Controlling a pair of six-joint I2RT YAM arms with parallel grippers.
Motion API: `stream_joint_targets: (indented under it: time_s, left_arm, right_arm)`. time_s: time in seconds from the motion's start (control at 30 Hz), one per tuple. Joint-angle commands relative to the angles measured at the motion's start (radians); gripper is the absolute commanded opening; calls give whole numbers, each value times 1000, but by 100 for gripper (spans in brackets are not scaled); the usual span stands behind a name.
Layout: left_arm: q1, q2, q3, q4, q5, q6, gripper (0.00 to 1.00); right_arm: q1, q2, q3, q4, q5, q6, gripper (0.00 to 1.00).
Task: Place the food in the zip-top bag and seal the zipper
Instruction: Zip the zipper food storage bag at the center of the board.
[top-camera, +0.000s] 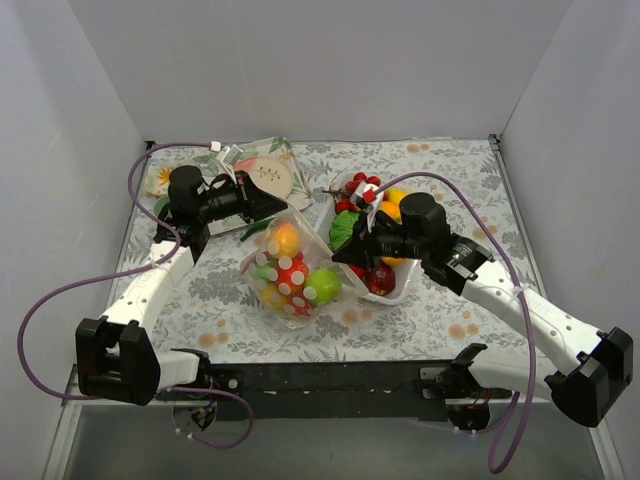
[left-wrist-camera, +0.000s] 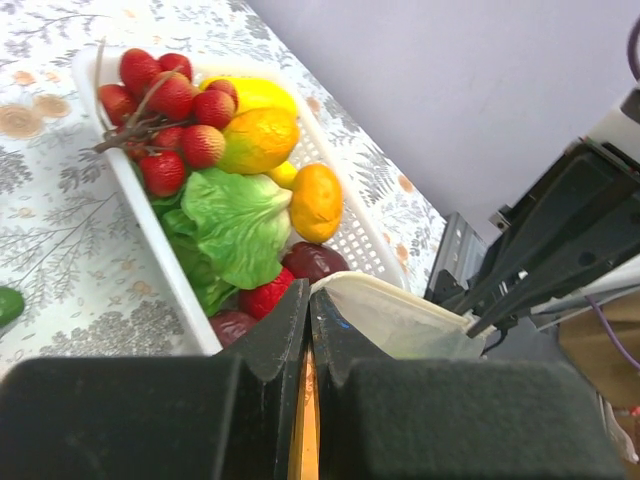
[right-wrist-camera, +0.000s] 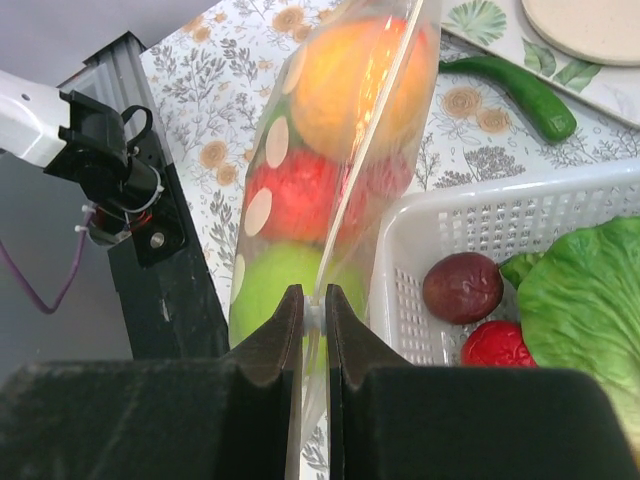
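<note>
The zip-top bag (top-camera: 290, 290), soft, slippery and sagging with the food (top-camera: 323, 284), is best held at its mouth edge, where the left gripper (left-wrist-camera: 308, 300) and the right gripper (right-wrist-camera: 308, 303) each pinch the film with jaws nearly closed.

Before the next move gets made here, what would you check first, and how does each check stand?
1. Left gripper grips the zip-top bag: ok, jaws closed on its edge.
2. Right gripper grips the opposite edge: ok, jaws pinch the thin plastic.
3. Food in the bag: ok, orange, red and green pieces sit inside.
4. All food bagged: not ok. The white tray holds lettuce and more, and a green pepper lies on the table.
5. Zipper pressed shut: cannot tell.
</note>
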Motion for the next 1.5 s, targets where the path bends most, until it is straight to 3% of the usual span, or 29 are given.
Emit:
stream_joint_targets:
  time_s: [0.0, 0.43, 0.97, 1.37, 1.47]
  left_arm:
    - [44, -38, 27, 0, -130, 34, 0]
    - [75, -25, 50, -61, -230, 44, 0]
    - [112, -56, 24, -100, -296, 54, 0]
    - [133, -93, 63, -253, -486, 83, 0]
    - [133, -91, 82, -269, -491, 82, 0]
  right_arm:
    - [8, -64, -38, -76, -4, 33, 1]
    - [9, -176, -113, -163, 50, 63, 1]
    - [9, -176, -106, -229, 55, 49, 1]
    - [12, -21, -41, -199, 21, 53, 1]
    - [28, 89, 8, -159, 2, 73, 1]
